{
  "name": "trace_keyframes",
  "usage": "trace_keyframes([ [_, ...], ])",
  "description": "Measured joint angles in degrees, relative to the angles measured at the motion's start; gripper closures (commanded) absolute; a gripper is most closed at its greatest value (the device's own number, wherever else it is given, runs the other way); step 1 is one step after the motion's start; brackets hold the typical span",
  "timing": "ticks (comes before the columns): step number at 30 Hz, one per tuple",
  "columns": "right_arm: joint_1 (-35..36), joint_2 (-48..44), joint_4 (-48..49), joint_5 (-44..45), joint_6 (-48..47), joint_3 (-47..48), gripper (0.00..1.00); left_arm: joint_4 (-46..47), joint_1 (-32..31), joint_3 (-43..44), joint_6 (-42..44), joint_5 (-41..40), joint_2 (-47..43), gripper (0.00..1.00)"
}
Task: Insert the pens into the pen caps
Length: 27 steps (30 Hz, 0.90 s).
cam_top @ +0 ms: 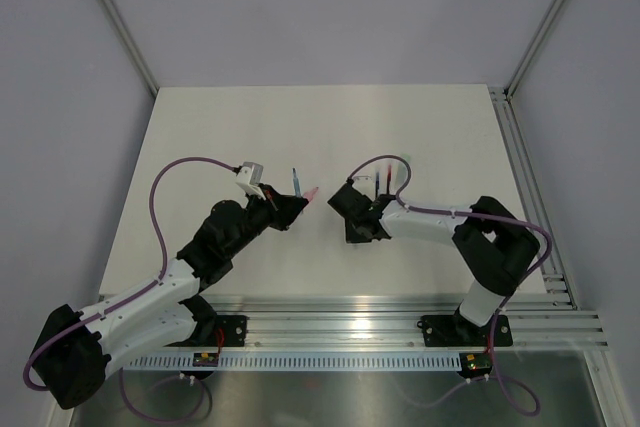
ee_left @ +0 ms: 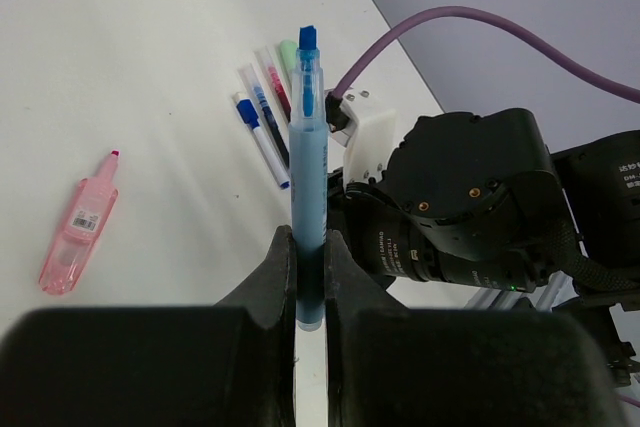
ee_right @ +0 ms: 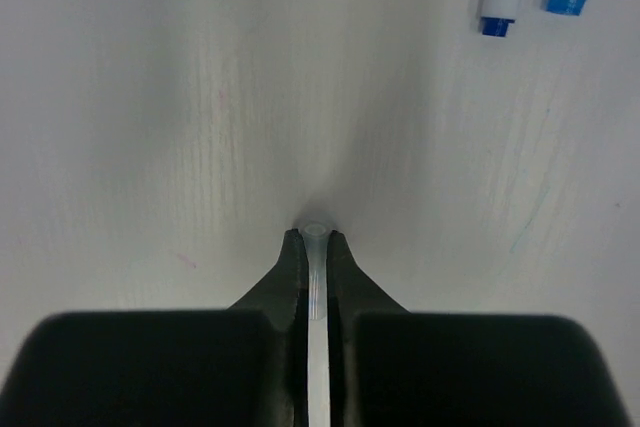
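Light blue pen is what we've got clamped in the left gripper, jaws squeezed tight on its lower end, dark blue tip pointing away from the wrist. Pale pink marker lies flat on the table off to one side, clear of the pen and not touching it. Further out we see the other pens lying side by side in a little bunch, with the mint cap at the far edge of that bunch. Right gripper is pinched fully together on a thin clear piece, nose down right at the table surface; we can't tell what that piece is. Two pens from the bunch lie just beyond it.
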Motion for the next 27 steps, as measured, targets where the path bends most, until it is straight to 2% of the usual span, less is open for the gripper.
trace_keyframes([
  [4, 0.0, -3.8, -1.4, 2.7, -0.3, -2.7, 1.0, 0.2, 0.0, 0.0, 0.0, 0.3, 0.5, 1.0],
  [7, 0.0, -10.9, -0.3, 4.2, -1.6, -4.3, 1.0, 0.4, 0.0, 0.0, -0.3, 0.7, 1.5, 1.0],
  [11, 0.0, -23.0, 8.6, 6.3, -3.7, -4.2, 1.0, 1.2, 0.0, 0.0, -0.3, 2.1, 3.0, 1.0],
  [14, 0.0, -27.6, 18.1, 6.7, -4.6, -4.1, 1.0, 2.6, -0.1, 0.0, 0.0, 4.0, 4.2, 1.0],
  [19, 0.0, -28.7, 31.4, 6.4, -5.8, -4.2, 1.0, 4.7, -0.8, 0.0, 1.3, 7.4, 4.8, 1.0],
  [27, 0.1, -27.0, 41.2, 3.0, -6.6, -4.2, 1.0, 8.4, -2.1, 0.1, 2.8, 13.5, 7.6, 1.0],
])
